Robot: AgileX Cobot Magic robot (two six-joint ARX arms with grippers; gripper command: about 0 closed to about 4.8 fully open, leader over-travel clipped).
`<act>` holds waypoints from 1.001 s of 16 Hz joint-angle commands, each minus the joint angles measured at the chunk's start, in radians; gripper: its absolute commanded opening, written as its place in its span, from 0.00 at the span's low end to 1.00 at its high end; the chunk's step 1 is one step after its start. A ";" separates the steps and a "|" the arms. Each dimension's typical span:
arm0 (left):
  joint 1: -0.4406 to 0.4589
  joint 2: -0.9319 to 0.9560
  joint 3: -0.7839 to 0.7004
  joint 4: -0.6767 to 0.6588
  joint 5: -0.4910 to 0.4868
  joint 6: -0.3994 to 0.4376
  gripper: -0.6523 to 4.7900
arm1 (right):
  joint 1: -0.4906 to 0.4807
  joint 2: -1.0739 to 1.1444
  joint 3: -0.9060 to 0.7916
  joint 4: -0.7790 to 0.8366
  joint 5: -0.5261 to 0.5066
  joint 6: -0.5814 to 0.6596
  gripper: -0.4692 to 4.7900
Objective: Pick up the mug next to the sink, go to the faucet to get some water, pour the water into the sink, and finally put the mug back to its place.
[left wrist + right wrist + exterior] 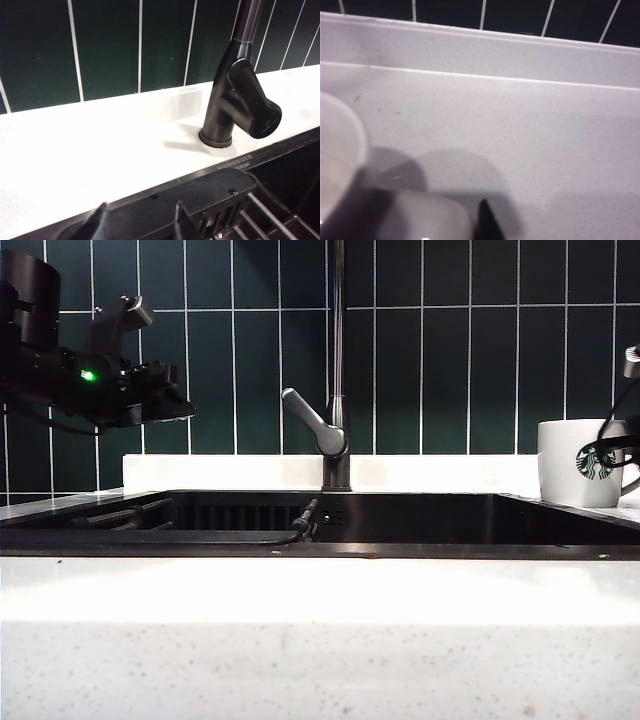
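Standing at the right edge of the exterior frame, the white ceramic cylindrical mug (580,462) with its green logo rests on the white speckled stone desk (320,590), beside the wide black rectangular sink (420,520). The right pincer (482,220) sits close against it; whether it grips cannot be told. The left pincer (137,222), partly open, hovers at upper left near the slim dark-grey faucet (338,390). The mug looks rigid, glazed, slippery and breakable; its wall or handle suits a firm pinch.
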 commanded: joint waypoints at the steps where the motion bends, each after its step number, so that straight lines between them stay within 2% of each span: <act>1: 0.000 -0.002 0.003 0.013 0.006 -0.003 0.42 | 0.002 -0.005 0.005 0.015 -0.021 0.002 0.25; 2: 0.000 -0.002 0.003 0.013 0.006 -0.002 0.42 | 0.002 -0.005 0.005 0.019 -0.020 0.002 0.17; 5: 0.000 -0.002 0.003 0.013 0.006 -0.002 0.42 | 0.002 -0.005 0.005 0.048 -0.020 0.002 0.12; 10: -0.002 -0.002 0.003 0.013 0.008 -0.003 0.42 | 0.003 -0.016 0.005 0.070 -0.020 0.002 0.09; 13: -0.002 -0.002 0.003 0.012 0.068 -0.024 0.42 | 0.005 -0.069 0.007 0.081 -0.020 0.002 0.09; 16: -0.004 -0.002 0.020 0.006 0.083 -0.039 0.42 | 0.005 -0.125 0.037 0.069 -0.021 0.016 0.09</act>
